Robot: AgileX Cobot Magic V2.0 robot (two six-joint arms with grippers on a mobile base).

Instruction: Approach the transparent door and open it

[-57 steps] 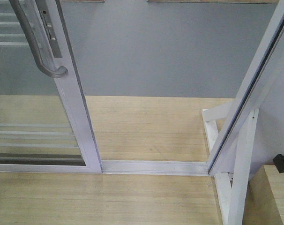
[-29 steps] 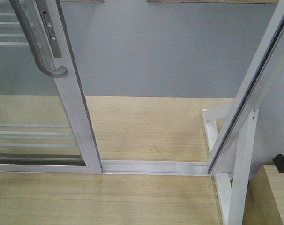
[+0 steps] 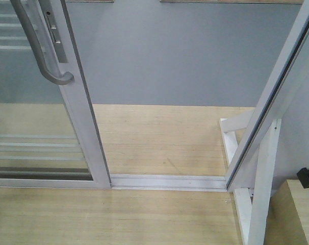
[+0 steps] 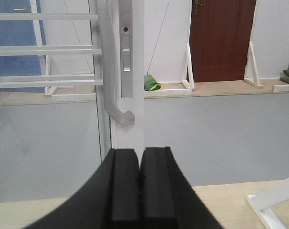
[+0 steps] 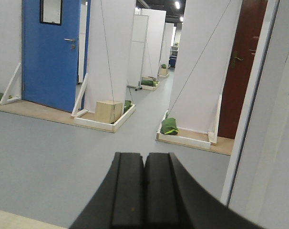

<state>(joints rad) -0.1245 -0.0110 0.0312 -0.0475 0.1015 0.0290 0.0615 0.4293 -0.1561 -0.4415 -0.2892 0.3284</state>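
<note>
The transparent door (image 3: 32, 122) stands at the left of the front view: clear glass in a glossy white frame with thin white bars low down. Its long grey J-shaped handle (image 3: 40, 48) and lock plate (image 3: 53, 30) sit on the frame's right stile. The door stands slid to the left, with an open gap over the floor track (image 3: 167, 182). In the left wrist view the handle (image 4: 113, 90) and lock plate (image 4: 126, 47) are straight ahead, above my left gripper (image 4: 139, 155), which is shut and empty, apart from the door. My right gripper (image 5: 144, 160) is shut and empty, facing the opening.
A white-framed panel (image 3: 277, 97) with a diagonal brace post (image 3: 261, 199) stands at the right of the gap. A black part (image 3: 308, 177) shows at the right edge. Beyond lie grey floor (image 3: 185, 56), white partitions, a blue door (image 5: 51, 52), a brown door (image 5: 242, 67) and a box (image 5: 108, 111).
</note>
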